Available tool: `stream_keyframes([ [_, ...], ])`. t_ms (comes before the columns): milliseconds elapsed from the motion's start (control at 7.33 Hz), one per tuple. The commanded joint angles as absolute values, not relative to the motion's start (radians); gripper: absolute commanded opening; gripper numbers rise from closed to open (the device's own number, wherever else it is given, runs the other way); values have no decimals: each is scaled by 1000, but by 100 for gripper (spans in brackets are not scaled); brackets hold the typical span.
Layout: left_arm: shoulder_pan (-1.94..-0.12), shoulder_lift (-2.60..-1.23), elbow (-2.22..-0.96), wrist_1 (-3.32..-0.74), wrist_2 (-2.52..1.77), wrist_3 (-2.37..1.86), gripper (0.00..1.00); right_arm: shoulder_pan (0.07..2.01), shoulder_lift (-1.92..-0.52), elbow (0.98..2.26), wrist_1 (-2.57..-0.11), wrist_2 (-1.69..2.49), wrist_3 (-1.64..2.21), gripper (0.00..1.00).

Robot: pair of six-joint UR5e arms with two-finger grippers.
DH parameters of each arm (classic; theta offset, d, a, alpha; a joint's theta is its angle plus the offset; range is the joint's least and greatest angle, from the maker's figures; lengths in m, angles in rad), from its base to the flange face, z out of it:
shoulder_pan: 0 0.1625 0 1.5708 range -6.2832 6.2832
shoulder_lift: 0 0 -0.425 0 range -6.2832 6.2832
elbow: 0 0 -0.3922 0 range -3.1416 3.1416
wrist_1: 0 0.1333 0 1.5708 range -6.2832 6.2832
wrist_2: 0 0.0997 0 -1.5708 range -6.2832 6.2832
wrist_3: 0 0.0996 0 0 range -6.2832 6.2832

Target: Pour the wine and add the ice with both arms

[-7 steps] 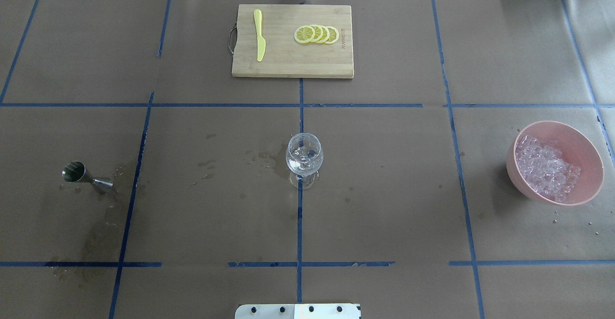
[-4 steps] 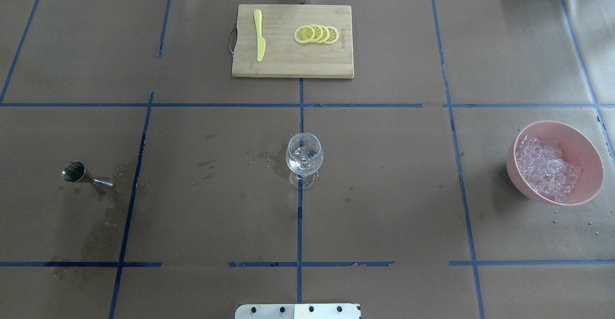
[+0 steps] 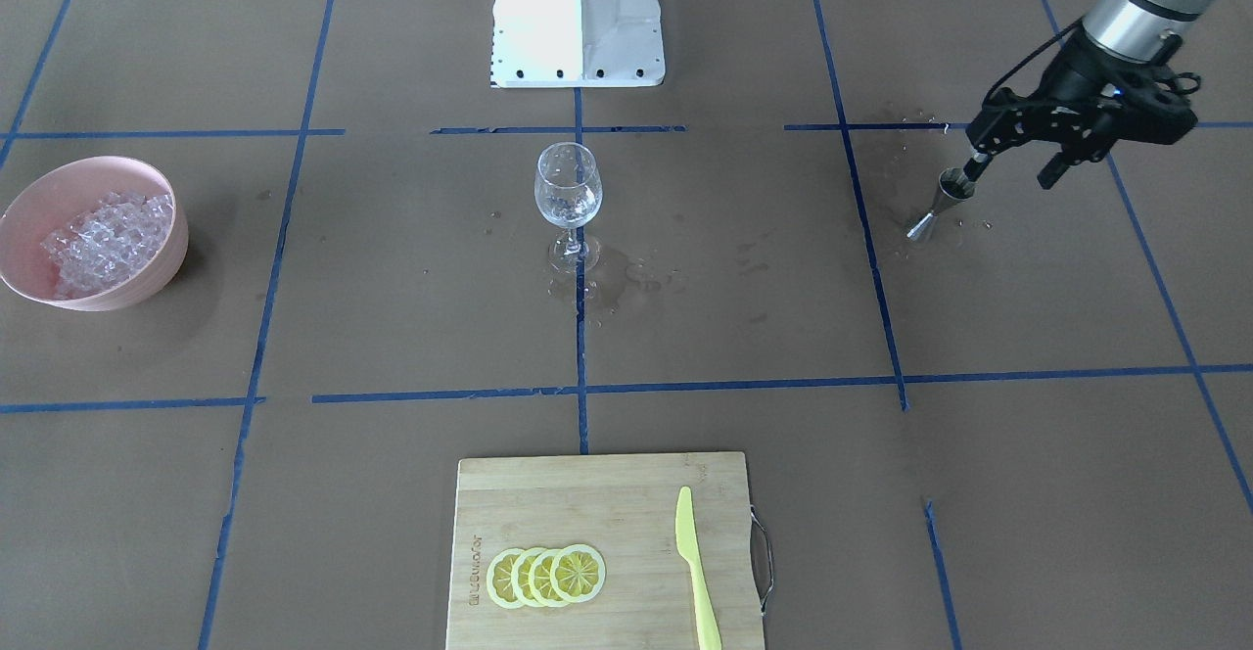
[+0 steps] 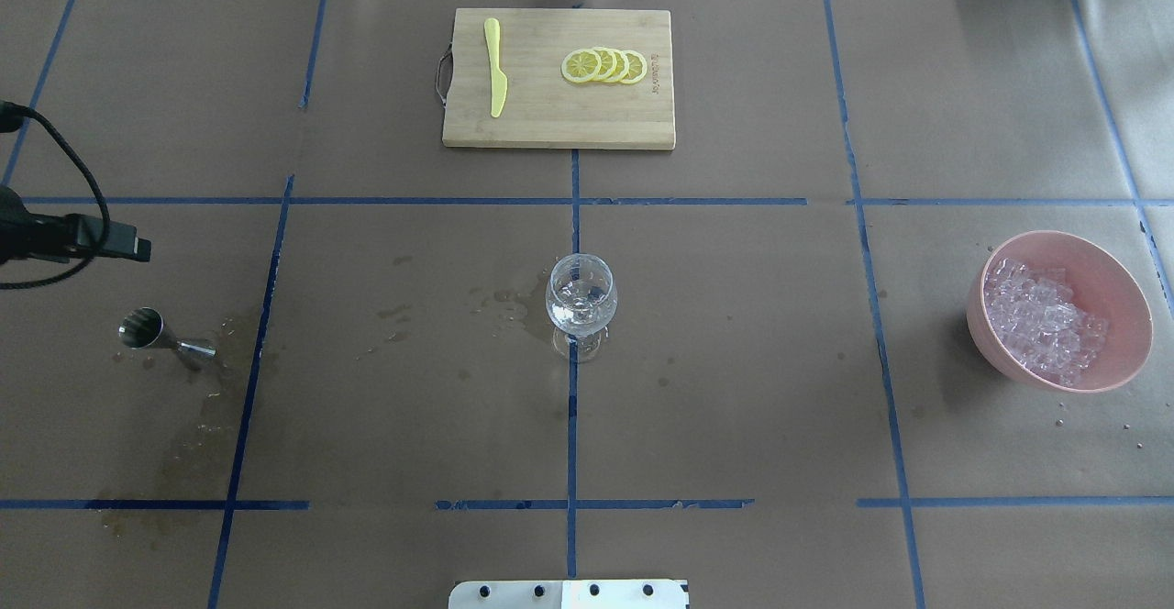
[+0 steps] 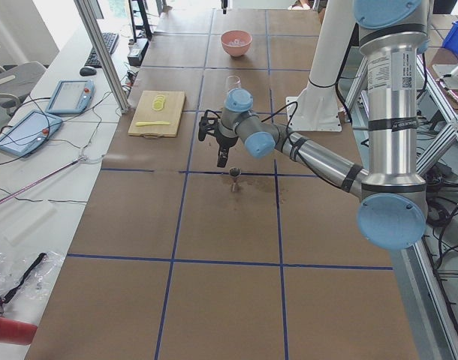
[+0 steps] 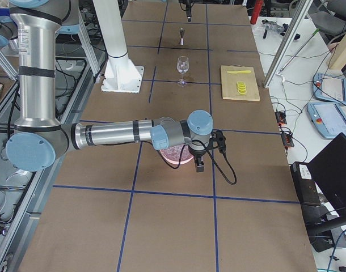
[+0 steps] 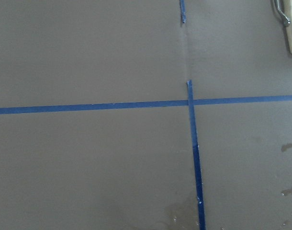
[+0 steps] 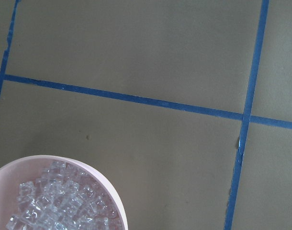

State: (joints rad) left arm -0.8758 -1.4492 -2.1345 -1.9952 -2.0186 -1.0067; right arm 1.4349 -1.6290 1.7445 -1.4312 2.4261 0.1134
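A clear wine glass [image 4: 581, 302] stands upright at the table's middle. A steel jigger [image 4: 151, 332] stands at the left; no wine shows in any view. The ice [image 4: 1041, 315] fills a pink bowl [image 4: 1126, 293] at the right. My left gripper [image 3: 1013, 168] hovers open just above and beside the jigger [image 3: 942, 203], with nothing between its fingers. In the overhead view only its black edge [image 4: 92, 240] shows. My right gripper [image 6: 199, 165] hangs over the far rim of the bowl; it is open. The right wrist view shows the ice [image 8: 60, 201] below.
A bamboo cutting board [image 4: 550, 123] at the far middle carries a yellow knife [image 4: 495, 68] and lemon slices [image 4: 605, 66]. Wet stains [image 4: 514, 302] lie left of the glass and around the jigger. The white robot base [image 3: 578, 14] stands at the near edge.
The left arm's gripper has come into the overhead view at the left edge, above the jigger. The glass, jigger and bowl have not moved.
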Motion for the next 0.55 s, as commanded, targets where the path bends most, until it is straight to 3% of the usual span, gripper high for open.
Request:
stream_keyframes([
  [0,-648,-1317,-2265,-2002,-1786,-1179,100,1434,-1629,1744,-1431,2427,114,100],
  [409,-323,-1241,-2278,-1997,-1455,-1456,100,1431,-1629,1744,-1431,2427,114,100],
])
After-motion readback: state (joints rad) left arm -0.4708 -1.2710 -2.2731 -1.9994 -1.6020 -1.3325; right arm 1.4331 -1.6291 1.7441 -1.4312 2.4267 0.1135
